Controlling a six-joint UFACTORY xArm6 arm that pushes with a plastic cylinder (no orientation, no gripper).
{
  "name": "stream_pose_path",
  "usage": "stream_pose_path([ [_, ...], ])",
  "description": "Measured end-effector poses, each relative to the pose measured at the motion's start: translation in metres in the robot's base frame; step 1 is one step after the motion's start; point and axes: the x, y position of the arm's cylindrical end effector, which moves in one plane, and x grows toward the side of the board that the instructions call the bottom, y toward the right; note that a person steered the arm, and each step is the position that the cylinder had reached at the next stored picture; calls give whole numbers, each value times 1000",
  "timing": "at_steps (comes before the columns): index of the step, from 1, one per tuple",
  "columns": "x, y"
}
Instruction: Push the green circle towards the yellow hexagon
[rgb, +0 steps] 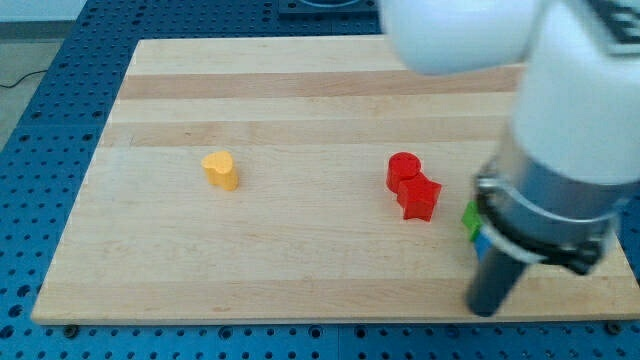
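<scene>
A sliver of a green block shows at the view's right, mostly hidden behind my arm; its shape cannot be made out. A yellow block, rounded and heart-like, lies far off at the view's left. No other yellow block shows. My tip is at the view's bottom right near the board's front edge, just below the green block and below a blue block that is also mostly hidden by the arm.
A red circle and a red star touch each other just left of the green block. The wooden board rests on a blue perforated table. The white arm body covers the view's top right.
</scene>
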Motion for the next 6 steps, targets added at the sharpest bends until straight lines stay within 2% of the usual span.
stream_pose_path([
  [1,-6,59],
  [2,-26,68],
  [3,-68,59],
  [6,-44,45],
])
